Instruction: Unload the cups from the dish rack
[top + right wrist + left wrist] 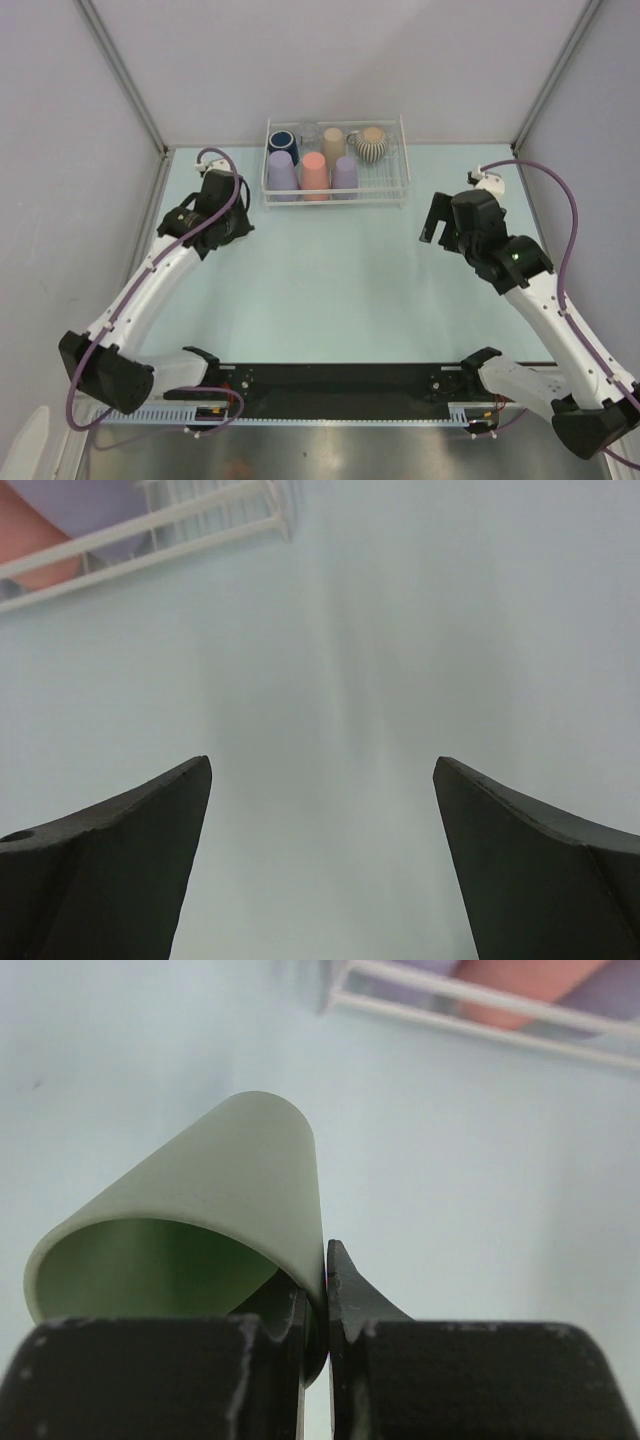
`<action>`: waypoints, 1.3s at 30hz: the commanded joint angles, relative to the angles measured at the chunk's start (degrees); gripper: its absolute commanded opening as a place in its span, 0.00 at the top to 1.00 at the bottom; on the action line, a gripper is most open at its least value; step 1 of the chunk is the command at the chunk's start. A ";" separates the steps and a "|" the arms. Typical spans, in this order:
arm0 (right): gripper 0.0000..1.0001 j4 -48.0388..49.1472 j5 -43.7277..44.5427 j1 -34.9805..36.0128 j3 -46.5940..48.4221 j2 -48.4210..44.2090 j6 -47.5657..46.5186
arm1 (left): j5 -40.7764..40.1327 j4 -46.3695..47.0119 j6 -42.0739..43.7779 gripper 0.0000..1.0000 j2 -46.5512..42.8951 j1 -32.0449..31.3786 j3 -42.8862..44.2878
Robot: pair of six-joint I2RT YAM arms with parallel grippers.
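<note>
The white wire dish rack (402, 166) stands at the back middle of the table. In it are a navy mug (282, 141), a clear cup (308, 131), a tan cup (333, 143), a ribbed beige mug (372, 146), two lavender cups (282, 176) (345, 175) and a salmon-pink cup (315, 175). My left gripper (325, 1285) is shut on the wall of the pale green cup (230, 1180), with one finger inside the rim. It holds the cup left of the rack, and my wrist (215, 212) hides the cup in the top view. My right gripper (437, 228) is open and empty, right of the rack.
The rack's wire edge shows in the left wrist view (480, 1015) and in the right wrist view (150, 535). Grey side walls close in the table. A black bar (340, 380) runs along the near edge between the arm bases.
</note>
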 commanded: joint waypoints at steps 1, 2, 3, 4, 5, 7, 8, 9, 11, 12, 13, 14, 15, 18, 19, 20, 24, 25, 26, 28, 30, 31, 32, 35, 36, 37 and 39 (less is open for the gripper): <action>0.00 -2.59 7.00 1.73 -4.80 -6.10 -1.90 | -2.12 -6.10 2.44 1.00 3.18 5.04 -0.86; 0.00 -1.63 7.26 2.08 -5.77 -7.07 -2.25 | -1.41 -5.14 1.92 1.00 3.79 6.35 -1.13; 0.01 -1.53 7.35 2.52 -6.47 -7.17 -2.52 | -0.79 -4.26 1.92 1.00 4.93 6.62 -1.57; 0.00 -2.05 7.36 2.52 -6.48 -7.26 -2.26 | -0.17 -3.99 1.92 1.00 5.90 6.89 -1.40; 0.00 -2.32 7.18 2.61 -6.57 -7.34 -2.26 | -0.17 -3.81 1.83 1.00 6.95 7.15 -0.96; 0.00 -2.06 6.48 2.61 -7.09 -7.78 -2.35 | 0.18 -3.72 2.09 1.00 10.11 7.68 0.27; 0.00 -1.80 6.39 2.61 -7.18 -7.87 -2.43 | 0.97 -2.76 2.70 1.00 11.00 8.38 0.62; 0.00 -1.53 6.13 2.61 -7.36 -7.96 -2.43 | 1.67 -2.41 3.05 1.00 11.79 8.91 1.24; 0.00 -1.53 6.12 2.61 -7.10 -7.52 -2.26 | 4.21 -2.40 3.14 1.00 14.51 10.14 2.03; 0.00 -1.53 6.13 2.61 -6.83 -7.09 -2.08 | 4.92 -2.40 3.32 0.99 15.39 10.49 2.73; 0.00 -1.44 6.13 2.52 -6.74 -6.82 -1.99 | 5.45 -2.40 3.41 1.00 16.10 10.76 3.00; 0.00 -1.35 6.13 2.52 -6.66 -6.56 -1.91 | 6.94 -2.40 3.67 1.00 17.24 11.28 3.17; 0.00 -1.18 6.13 2.52 -6.74 -6.38 -1.82 | 7.82 -2.49 3.67 0.99 17.68 11.63 3.35; 0.00 -0.83 5.86 2.52 -6.57 -4.80 -0.68 | 10.81 -2.67 3.50 1.00 19.18 13.04 3.09; 0.00 -0.56 5.43 2.52 -6.48 -4.01 -0.50 | 11.60 -2.84 3.50 1.00 19.62 13.91 3.00; 0.00 -0.39 5.07 2.61 -6.48 -3.74 -0.24 | 12.22 -3.10 3.58 1.00 19.97 14.27 3.09; 0.00 0.32 4.37 2.61 -6.74 -2.69 0.38 | 12.84 -4.60 4.20 1.00 22.86 15.68 4.58; 0.01 0.58 4.37 2.52 -6.74 -2.60 0.55 | 12.84 -4.77 4.72 1.00 23.31 15.77 4.93; 0.00 0.67 4.28 2.52 -6.74 -2.25 0.64 | 12.49 -5.21 4.99 1.00 23.83 15.85 5.28; 0.00 1.02 4.02 2.52 -6.92 -2.07 0.64 | 11.01 -5.65 5.60 1.00 25.15 15.86 6.34; 0.01 1.19 4.02 2.52 -7.09 -1.90 0.64 | 10.29 -6.53 6.04 1.00 25.86 15.86 7.21; 0.01 1.37 4.02 2.44 -7.27 -1.81 0.64 | 9.68 -6.71 6.31 1.00 26.47 15.86 7.39; 0.01 1.46 4.02 2.52 -7.36 -1.81 0.73 | 9.59 -6.88 6.48 1.00 26.65 15.86 7.48; 0.01 1.64 4.10 2.52 -7.97 -1.90 0.64 | 9.06 -6.80 6.75 1.00 27.26 15.86 7.22; 0.01 1.72 4.02 2.44 -8.15 -1.98 0.56 | 9.15 -6.80 6.84 1.00 27.53 15.86 7.22; 0.01 1.98 4.10 2.52 -8.41 -2.16 0.55 | 9.24 -6.71 6.84 1.00 27.79 15.86 7.13; 0.01 2.07 4.10 2.61 -8.59 -2.25 0.47 | 9.50 -6.53 6.84 1.00 28.23 15.86 7.13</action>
